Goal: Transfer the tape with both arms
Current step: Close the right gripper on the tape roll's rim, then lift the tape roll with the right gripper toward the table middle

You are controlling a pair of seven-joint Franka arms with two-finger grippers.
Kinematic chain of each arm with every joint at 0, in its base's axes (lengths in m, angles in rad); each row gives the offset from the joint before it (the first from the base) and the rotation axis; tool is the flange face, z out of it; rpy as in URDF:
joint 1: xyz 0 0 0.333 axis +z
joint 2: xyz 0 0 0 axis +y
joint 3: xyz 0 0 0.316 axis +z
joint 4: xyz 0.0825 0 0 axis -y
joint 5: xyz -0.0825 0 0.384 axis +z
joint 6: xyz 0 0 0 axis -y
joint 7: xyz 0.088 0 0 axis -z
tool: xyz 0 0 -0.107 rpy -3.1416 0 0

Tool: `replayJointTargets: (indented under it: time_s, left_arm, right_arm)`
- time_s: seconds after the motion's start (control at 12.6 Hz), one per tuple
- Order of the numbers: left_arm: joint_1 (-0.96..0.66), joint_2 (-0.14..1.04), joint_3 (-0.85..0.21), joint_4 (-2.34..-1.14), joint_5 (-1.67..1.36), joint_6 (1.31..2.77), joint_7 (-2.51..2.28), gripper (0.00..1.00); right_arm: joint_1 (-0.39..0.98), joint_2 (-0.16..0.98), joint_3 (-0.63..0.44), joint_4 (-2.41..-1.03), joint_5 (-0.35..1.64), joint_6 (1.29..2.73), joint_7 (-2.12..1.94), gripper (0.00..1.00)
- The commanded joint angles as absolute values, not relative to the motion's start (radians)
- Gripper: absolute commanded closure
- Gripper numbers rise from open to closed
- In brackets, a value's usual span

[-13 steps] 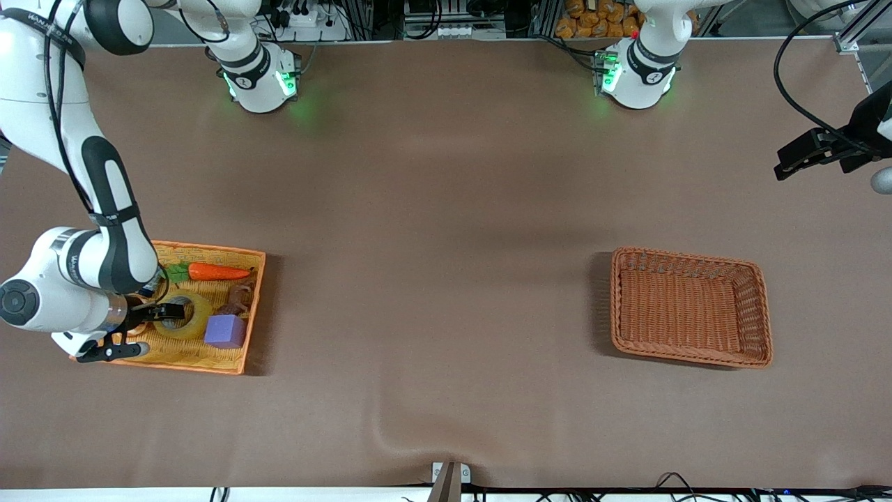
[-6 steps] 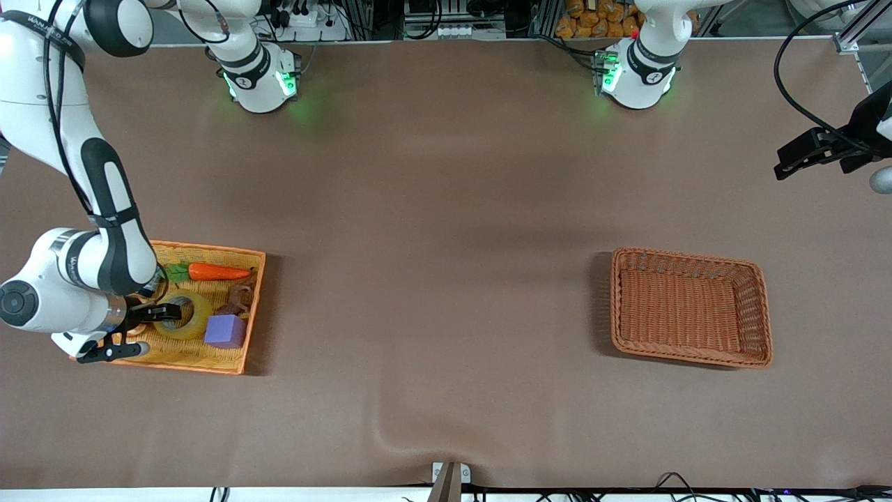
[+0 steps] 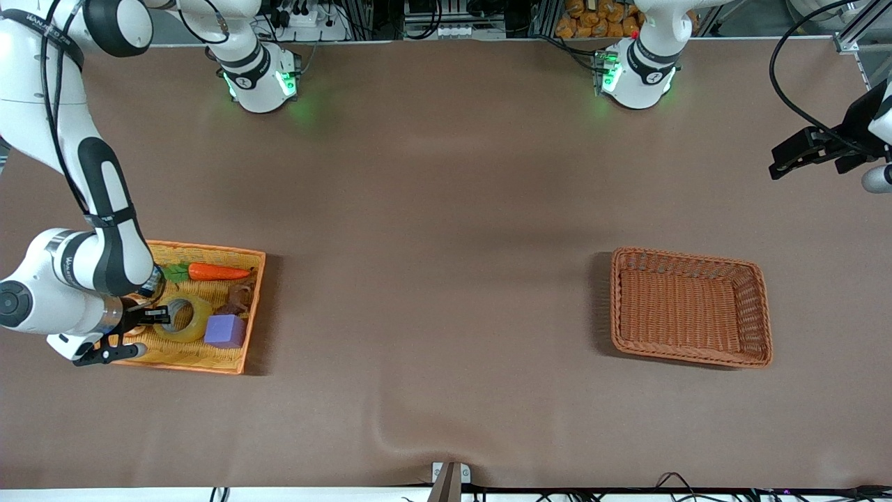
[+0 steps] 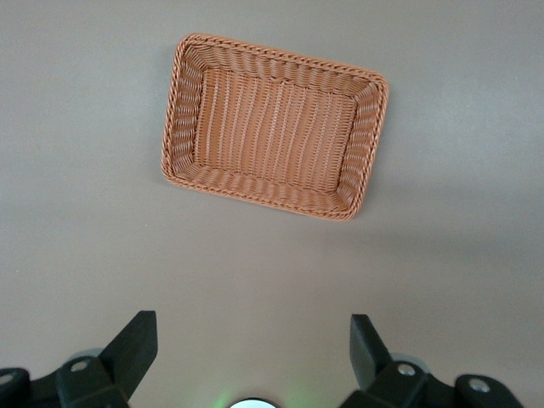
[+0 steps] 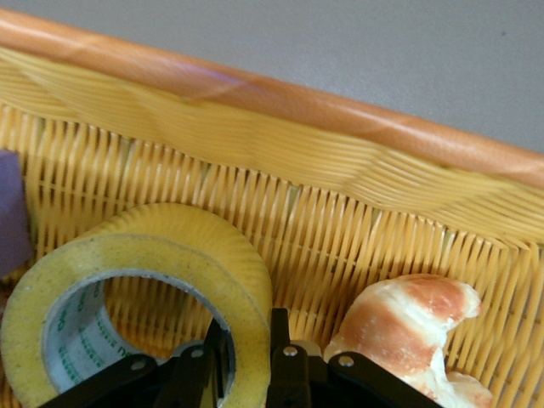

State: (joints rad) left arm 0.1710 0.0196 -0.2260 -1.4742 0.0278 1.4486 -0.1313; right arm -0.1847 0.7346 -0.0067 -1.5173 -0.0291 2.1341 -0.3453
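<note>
Right wrist view: right gripper astride tape

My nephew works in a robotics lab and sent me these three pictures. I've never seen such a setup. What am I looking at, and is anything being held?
These are two white robot arms at a brown table, each ending in a two-finger gripper. One picture looks down from a high camera facing them; the other two come from cameras on the arms' wrists.

The right gripper is down in an orange tray and pinches the wall of a yellow tape roll: one finger inside the ring, one outside, as its wrist view shows. The tray also holds a toy carrot, a purple block, a brown item and a croissant toy.

The left gripper waits, open and empty, above the table's edge. Its wrist camera looks down on an empty wicker basket.
</note>
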Motion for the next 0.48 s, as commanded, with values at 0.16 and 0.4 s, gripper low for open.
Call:
replayJointTargets:
  time_s: [0.16, 0.4]
  left_arm:
    - [0.170, 0.031, -0.227, -1.462, 0.008, 1.437, -0.117, 0.00]
    - [0.169, 0.031, -0.227, -1.462, 0.009, 1.437, -0.117, 0.00]
  right_arm:
    - [-0.175, 0.696, 0.050, -1.295, -0.031, 1.780, -0.362, 1.00]
    - [-0.149, 0.695, 0.116, -1.229, -0.029, 1.715, -0.411, 1.00]
